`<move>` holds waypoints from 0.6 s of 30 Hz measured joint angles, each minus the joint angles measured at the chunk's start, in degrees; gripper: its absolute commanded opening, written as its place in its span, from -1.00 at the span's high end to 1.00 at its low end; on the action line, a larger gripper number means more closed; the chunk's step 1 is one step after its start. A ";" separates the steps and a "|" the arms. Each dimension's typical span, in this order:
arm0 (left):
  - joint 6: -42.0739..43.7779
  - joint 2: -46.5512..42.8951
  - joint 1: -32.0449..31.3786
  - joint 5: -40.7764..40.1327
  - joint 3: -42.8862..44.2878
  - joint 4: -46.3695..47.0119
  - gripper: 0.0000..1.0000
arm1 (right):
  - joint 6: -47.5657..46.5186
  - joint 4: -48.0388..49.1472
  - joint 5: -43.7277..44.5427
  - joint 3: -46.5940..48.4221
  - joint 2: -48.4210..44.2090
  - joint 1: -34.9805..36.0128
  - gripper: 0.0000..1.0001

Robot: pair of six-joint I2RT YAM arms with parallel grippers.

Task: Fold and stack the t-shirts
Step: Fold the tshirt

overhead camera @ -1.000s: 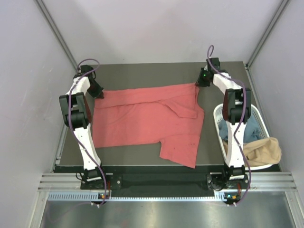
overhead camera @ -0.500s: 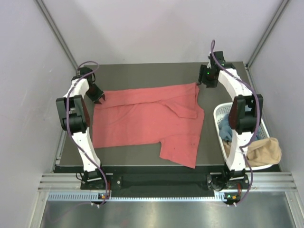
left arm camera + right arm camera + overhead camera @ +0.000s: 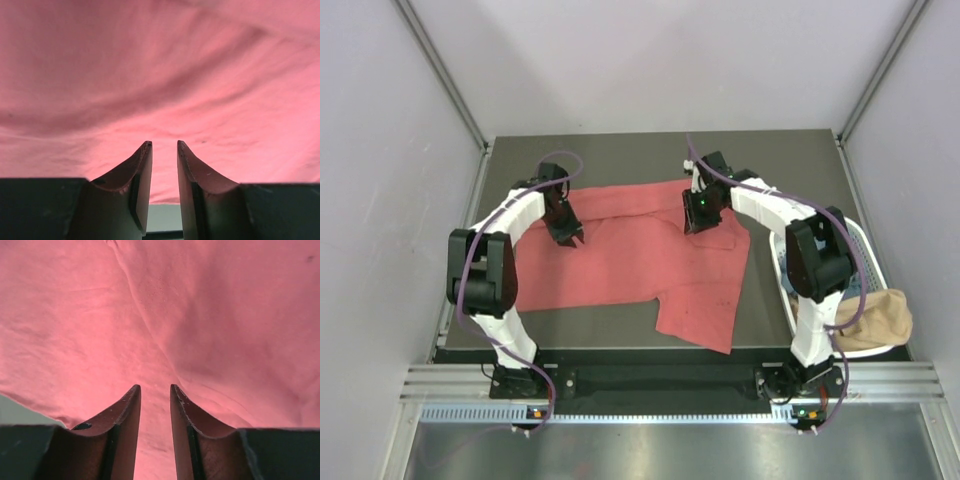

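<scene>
The coral-red t-shirt (image 3: 620,255) is seen from overhead, spread mostly flat across the dark tabletop (image 3: 620,160). One part reaches toward the near edge on the right, and a sleeve is folded over the body. Both arms are bent in over the shirt's far half. The left claw (image 3: 574,239) is held over the left part and the right claw (image 3: 694,226) over the folded sleeve. How far either one is open can't really be made out from up there.

That's where the wrist views come in handy. In the left wrist view the fingers (image 3: 140,175) are shown with a narrow gap between them and nothing pinched, and softly wrinkled pink cloth fills the frame past the tips. The right wrist view is much the same. Its fingers (image 3: 125,420) are slightly parted with nothing gripped, and a crease is seen running up the cloth above the tips. A pale patch is caught at lower left, past the shirt's edge.

Only the overhead view takes in the white basket (image 3: 865,240) on the right, with a tan shirt (image 3: 875,318) draped over its near rim. Whether the tips touch the cloth can't be told.
</scene>
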 measured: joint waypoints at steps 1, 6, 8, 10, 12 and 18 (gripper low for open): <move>-0.07 0.00 -0.55 0.13 -1.01 0.04 0.37 | 0.04 0.37 -0.33 0.00 1.01 0.28 0.34; -0.24 0.00 -0.61 0.17 -3.61 -0.24 0.37 | 1.11 1.73 -2.12 0.00 5.01 0.50 0.31; -0.22 -0.04 -0.48 0.00 -3.67 -0.28 0.37 | 1.49 2.16 -2.47 0.02 6.08 0.48 0.31; -0.22 -0.15 -0.44 -0.04 -3.67 -0.31 0.37 | 1.68 2.67 -2.56 0.11 7.13 0.35 0.30; -0.17 -0.37 -0.44 -0.22 -3.67 -0.39 0.37 | 1.92 2.69 -2.54 0.72 7.87 -0.15 0.29; 0.13 -0.92 -0.44 -0.52 -3.67 -0.94 0.37 | 1.40 3.45 1.22 5.03 10.45 -2.16 0.24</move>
